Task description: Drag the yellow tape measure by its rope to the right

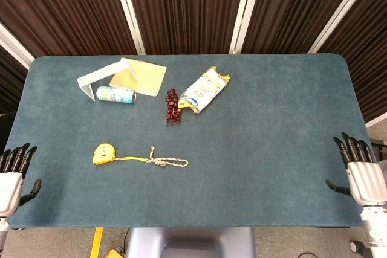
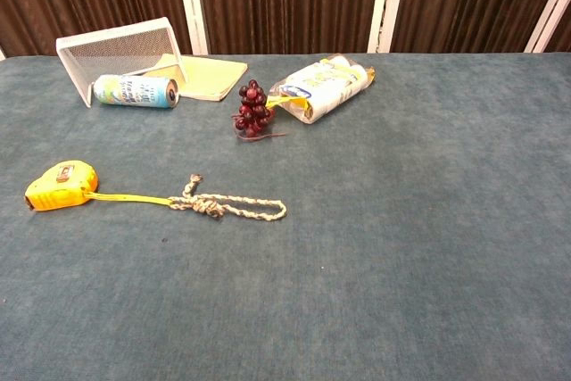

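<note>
Yellow tape measure [image 1: 104,154] lies at lower left of the surface [image 1: 272,137], its limp rope [image 1: 169,162] trailing rightward, knotted. Likely a light, hard case; pinch the rope's loop end. Left hand [image 1: 13,170] and right hand [image 1: 361,170] hold nothing, fingers apart.

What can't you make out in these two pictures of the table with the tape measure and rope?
- Left hand and right hand: out of frame in the chest view; cut by the edges of the head view.
- Print on the can and pack of white rolls: too small to read in either view.
- Notepad: partly hidden behind the mesh rack in the chest view.
- How the rope is knotted to the yellow tape measure: too small to tell.
</note>
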Tool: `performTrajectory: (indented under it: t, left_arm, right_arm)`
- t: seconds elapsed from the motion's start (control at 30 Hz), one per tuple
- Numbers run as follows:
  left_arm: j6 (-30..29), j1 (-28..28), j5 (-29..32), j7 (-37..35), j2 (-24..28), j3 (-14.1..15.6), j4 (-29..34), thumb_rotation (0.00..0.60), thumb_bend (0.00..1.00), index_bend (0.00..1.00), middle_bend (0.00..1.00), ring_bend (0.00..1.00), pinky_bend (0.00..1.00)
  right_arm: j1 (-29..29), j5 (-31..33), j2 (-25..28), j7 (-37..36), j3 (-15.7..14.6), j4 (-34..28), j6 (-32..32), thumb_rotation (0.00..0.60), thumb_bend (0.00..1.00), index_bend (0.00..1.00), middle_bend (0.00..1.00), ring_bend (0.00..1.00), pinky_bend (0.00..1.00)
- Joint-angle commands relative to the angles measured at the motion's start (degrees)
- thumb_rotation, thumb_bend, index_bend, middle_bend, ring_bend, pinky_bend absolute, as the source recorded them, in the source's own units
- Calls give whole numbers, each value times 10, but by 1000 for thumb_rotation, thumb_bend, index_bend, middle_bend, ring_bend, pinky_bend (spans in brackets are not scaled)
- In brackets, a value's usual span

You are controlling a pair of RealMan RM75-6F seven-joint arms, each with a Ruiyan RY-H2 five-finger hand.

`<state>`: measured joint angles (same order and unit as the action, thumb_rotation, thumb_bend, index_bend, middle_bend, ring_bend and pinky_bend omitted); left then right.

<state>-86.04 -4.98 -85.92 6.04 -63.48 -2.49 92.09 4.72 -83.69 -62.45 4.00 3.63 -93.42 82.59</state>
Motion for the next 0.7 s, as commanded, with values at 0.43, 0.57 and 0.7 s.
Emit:
performTrajectory:
  t: [0.43, 0.57, 0.7]
  left_arm:
    - [-7, 4, 0, -1, 3, -1, 7, 600, 406, 22, 0, 0, 21]
    - [-9, 5, -4, 8, 2, 1, 12, 600, 404, 22, 0, 0, 21]
    - [-9, 5, -3, 20, 0, 2, 12, 600, 404, 22, 0, 0, 21]
  right_arm:
    - [-7, -13, -12, 2, 3, -3, 27, 600, 97, 112, 0, 0, 0]
    - [-2, -28, -20, -2, -1, 5, 23, 600, 98, 153, 0, 0, 0]
    - [19, -43, -18, -8, -6, -12, -9, 600, 100, 167, 0, 0, 0]
